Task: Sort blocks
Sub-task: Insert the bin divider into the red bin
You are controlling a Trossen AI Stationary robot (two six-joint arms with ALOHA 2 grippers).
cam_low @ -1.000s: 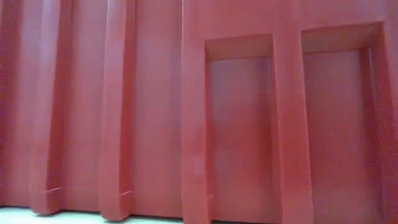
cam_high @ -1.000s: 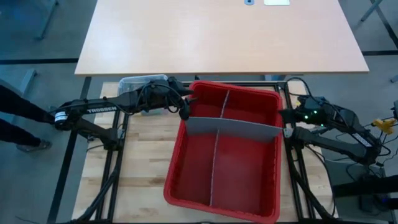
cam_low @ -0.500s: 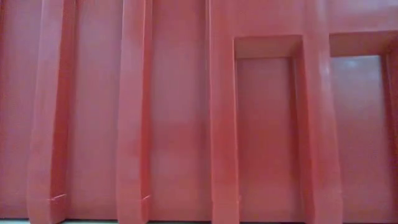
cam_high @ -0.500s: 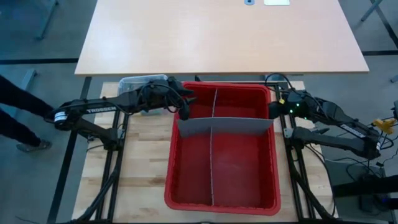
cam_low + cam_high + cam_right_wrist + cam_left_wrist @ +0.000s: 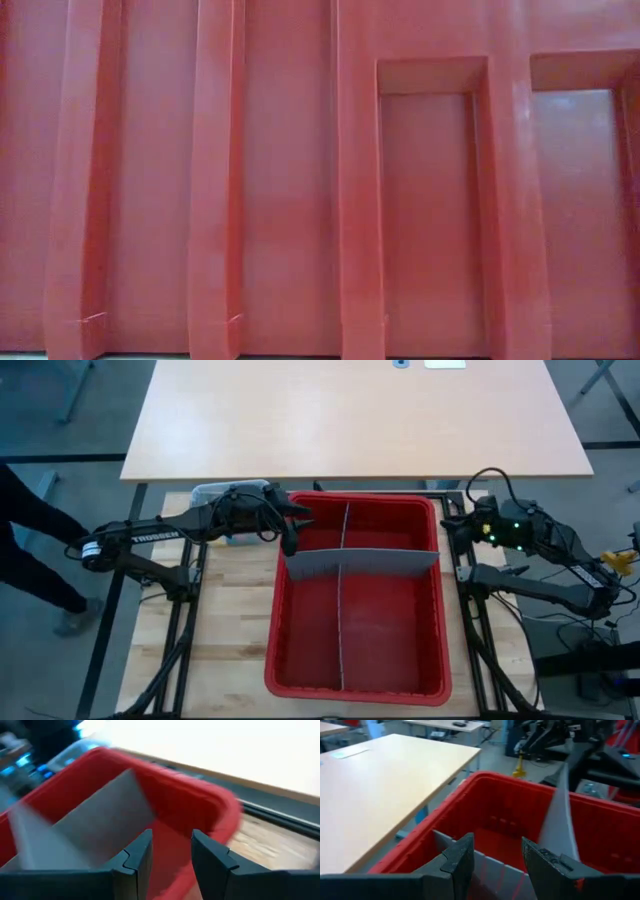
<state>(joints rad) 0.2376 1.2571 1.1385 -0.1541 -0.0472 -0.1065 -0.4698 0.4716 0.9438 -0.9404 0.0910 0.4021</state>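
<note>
No blocks show in any view. A red bin (image 5: 272,640) with grey slotted dividers (image 5: 360,563) stands square in the middle of the table. Its near wall (image 5: 280,200) fills the low view. My left gripper (image 5: 291,532) is open at the far end of the bin's left rim, looking across the bin in the left wrist view (image 5: 497,865). My right gripper (image 5: 450,525) is open just outside the bin's right rim near its far corner, and it also shows in the right wrist view (image 5: 172,855). My left gripper stands with open fingers (image 5: 457,865) over the bin's left rim (image 5: 395,860). The fingers hide the rim below them, so I cannot tell whether they touch it.
A small clear tub (image 5: 225,490) stands under my left arm at the far left. A large light wood table (image 5: 350,420) lies beyond the far edge. A person's legs (image 5: 30,550) show at the left. Bare wood tabletop lies on both sides of the bin.
The bin has turned about from a skewed stand to square with the table, its far end sliding toward the left edge. My right gripper went toward the bin's right rim during that turn and has then drawn back toward the right edge. The person at the left has moved.
</note>
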